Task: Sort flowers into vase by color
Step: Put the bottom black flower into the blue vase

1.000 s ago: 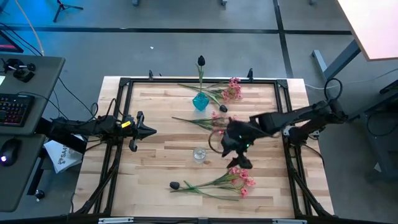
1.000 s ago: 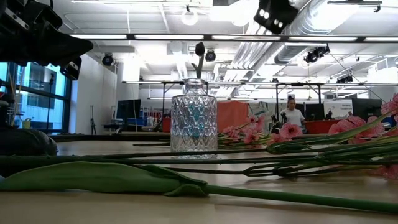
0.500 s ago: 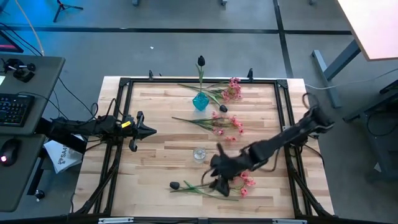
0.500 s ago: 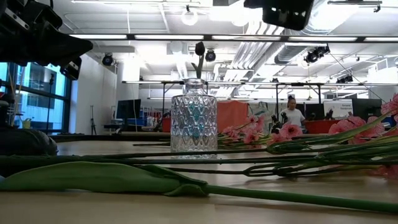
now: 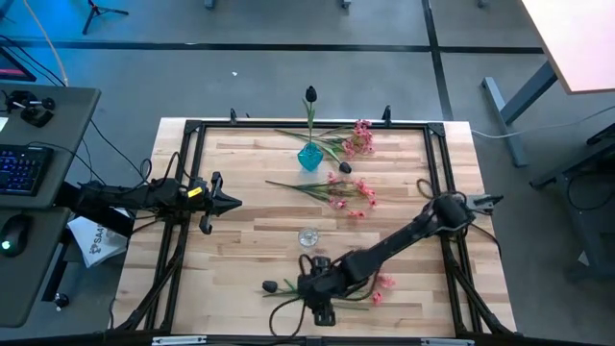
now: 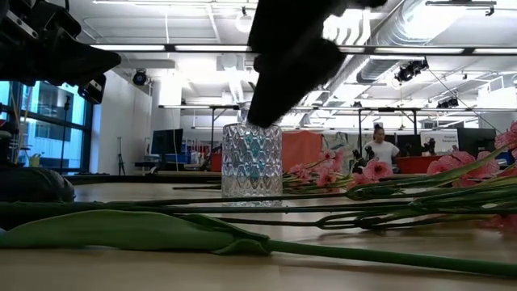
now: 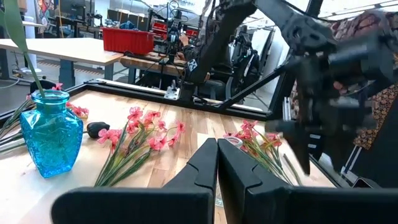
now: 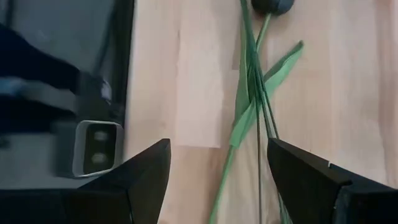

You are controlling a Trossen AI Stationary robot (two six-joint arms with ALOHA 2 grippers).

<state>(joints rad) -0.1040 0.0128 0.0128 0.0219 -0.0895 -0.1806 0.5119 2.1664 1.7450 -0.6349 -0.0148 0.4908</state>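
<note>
1. The right gripper (image 5: 317,306) reaches across to the near edge of the light wooden slatted table (image 5: 240,192). It hangs over the green stems (image 8: 252,99) of the flowers lying there. Its two dark fingers (image 8: 140,174) stand wide apart with nothing between them.
2. In the right wrist view, a single black bud (image 8: 272,5) lies on the boards past the open fingers, its green stem and a long leaf running back toward the gripper.
3. In the high view that near bunch is a spray of small pink blossoms on thin green stems (image 5: 378,284), with the black bud (image 5: 271,285) at its left end.
4. A small clear cut-glass vase (image 5: 307,236) stands near the table's middle, just beyond the right arm.
5. A blue glass vase (image 5: 309,156) stands toward the far side and holds one black bud on a tall green stem (image 5: 310,94).
6. A second pink spray (image 5: 348,191) lies at the middle of the table, a third (image 5: 357,137) just right of the blue vase, and a loose black bud (image 5: 345,167) between them.
7. The left gripper (image 5: 229,201) waits at the table's left edge, its dark fingers (image 7: 205,165) pressed together and empty.
</note>
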